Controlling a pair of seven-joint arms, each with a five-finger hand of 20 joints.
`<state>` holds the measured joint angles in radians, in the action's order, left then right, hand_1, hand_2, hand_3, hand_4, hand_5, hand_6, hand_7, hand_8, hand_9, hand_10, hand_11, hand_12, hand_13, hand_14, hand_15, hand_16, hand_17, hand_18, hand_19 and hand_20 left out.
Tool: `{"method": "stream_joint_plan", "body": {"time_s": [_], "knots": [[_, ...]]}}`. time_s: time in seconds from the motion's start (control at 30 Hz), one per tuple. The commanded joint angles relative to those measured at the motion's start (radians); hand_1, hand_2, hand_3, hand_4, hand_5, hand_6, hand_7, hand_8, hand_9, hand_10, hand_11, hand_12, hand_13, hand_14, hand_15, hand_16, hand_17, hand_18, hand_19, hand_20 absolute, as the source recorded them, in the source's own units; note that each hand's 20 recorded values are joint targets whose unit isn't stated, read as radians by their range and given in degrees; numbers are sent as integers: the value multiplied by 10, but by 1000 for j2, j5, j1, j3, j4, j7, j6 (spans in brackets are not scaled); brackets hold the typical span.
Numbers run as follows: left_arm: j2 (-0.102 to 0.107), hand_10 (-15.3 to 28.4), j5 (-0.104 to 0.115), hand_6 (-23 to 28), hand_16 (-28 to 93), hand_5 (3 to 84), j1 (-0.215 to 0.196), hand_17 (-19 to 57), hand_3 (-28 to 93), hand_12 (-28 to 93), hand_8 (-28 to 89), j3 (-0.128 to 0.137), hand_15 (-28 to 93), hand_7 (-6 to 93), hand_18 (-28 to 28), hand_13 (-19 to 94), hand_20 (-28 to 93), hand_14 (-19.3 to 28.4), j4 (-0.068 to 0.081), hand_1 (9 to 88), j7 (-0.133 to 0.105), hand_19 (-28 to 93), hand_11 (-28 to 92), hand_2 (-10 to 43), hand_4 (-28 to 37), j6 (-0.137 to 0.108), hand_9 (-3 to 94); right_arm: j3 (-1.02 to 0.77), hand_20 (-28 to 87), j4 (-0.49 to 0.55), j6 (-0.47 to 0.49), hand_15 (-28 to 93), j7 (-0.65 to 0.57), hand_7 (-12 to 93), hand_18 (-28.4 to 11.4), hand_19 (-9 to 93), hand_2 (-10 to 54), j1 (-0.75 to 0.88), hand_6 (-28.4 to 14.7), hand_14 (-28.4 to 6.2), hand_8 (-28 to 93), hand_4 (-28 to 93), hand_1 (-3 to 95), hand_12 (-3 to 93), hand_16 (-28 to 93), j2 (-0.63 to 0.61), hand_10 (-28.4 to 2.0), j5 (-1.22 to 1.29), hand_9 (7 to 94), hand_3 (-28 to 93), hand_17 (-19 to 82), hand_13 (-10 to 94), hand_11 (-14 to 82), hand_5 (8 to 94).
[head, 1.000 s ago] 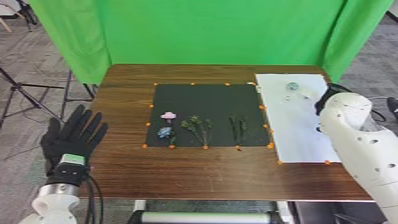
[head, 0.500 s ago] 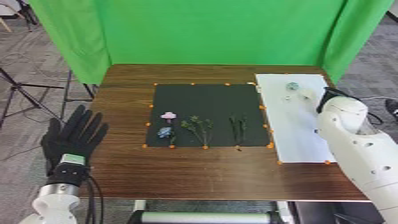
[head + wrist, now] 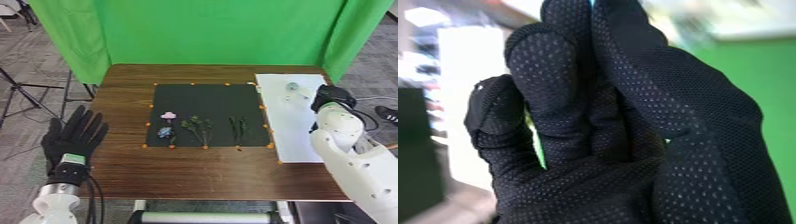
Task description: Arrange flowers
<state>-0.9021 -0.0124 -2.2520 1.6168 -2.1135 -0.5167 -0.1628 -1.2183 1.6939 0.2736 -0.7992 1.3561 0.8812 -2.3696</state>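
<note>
In the head view my left hand (image 3: 75, 135) is held raised with straight fingers, left of the table. My right hand (image 3: 332, 95) is at the white sheet's right edge, beside a pale blue flower (image 3: 292, 86) and a small white flower (image 3: 304, 91). The right wrist view has my right hand (image 3: 576, 185) with loosely bent fingers, the thumb close against them, and nothing seen held. On the black mat (image 3: 209, 95) lie a pink flower (image 3: 169, 116), a blue flower (image 3: 165, 132), green sprigs (image 3: 195, 125) and thin dark stems (image 3: 237, 131).
The white sheet (image 3: 289, 135) lies right of the mat on the brown table (image 3: 195, 175). Orange markers line the mat's and sheet's edges. A green curtain (image 3: 213, 35) hangs behind the table, and a black tripod (image 3: 35, 87) stands at the left.
My right forearm has shifted left, partly covering the sheet's lower right, and the right hand has turned near the sheet's edge. The left hand and the flowers on the mat have kept their places.
</note>
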Motion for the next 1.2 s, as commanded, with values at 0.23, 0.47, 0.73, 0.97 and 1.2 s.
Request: {"method": "stream_joint_plan", "body": {"time_s": [0.23, 0.47, 0.73, 0.97, 1.2], "knots": [[4, 124, 3, 69, -69, 374, 4, -50, 717, 114, -93, 1, 333, 137, 134, 239, 102, 135, 1, 252, 24, 336, 194, 128, -283, -10, 336, 108, 404, 169, -77, 496, 214, 348, -222, 853, -95, -123, -24, -54, 126, -283, 643, 502, 452, 248, -93, 164, 844, 734, 411, 770, 157, 737], [4, 125, -9, 70, -70, 376, 28, -49, 714, 114, -93, -8, 334, 137, 133, 239, 102, 134, 11, 254, 56, 335, 195, 130, -283, -10, 336, 210, 405, 141, 24, 497, 223, 351, -221, 850, -95, -137, -25, -53, 122, -282, 640, 495, 443, 386, -92, 246, 848, 739, 420, 774, 158, 738], [4, 124, -32, 70, -69, 377, 45, -49, 712, 113, -93, -14, 334, 137, 134, 238, 102, 134, 15, 255, 89, 335, 196, 132, -283, -33, 336, 321, 406, 55, 17, 497, 231, 350, -221, 851, -95, -134, -25, -53, 122, -282, 641, 495, 443, 470, -93, 150, 848, 739, 421, 775, 159, 738], [6, 124, -34, 71, -70, 382, 69, -51, 712, 113, -93, -38, 335, 135, 135, 238, 103, 135, 24, 254, 95, 338, 197, 137, -283, -17, 337, 358, 406, -15, -54, 499, 236, 350, -220, 852, -95, -151, -26, -51, 119, -282, 640, 494, 442, 514, -94, 92, 848, 739, 422, 776, 159, 738], [10, 124, -27, 71, -70, 383, 79, -50, 712, 112, -92, -40, 336, 134, 134, 238, 101, 134, 28, 254, 91, 337, 197, 138, -283, -21, 338, 343, 404, -40, -50, 499, 236, 350, -219, 852, -95, -126, -26, -52, 109, -283, 641, 485, 443, 546, -94, 71, 845, 732, 422, 773, 156, 735]]}}
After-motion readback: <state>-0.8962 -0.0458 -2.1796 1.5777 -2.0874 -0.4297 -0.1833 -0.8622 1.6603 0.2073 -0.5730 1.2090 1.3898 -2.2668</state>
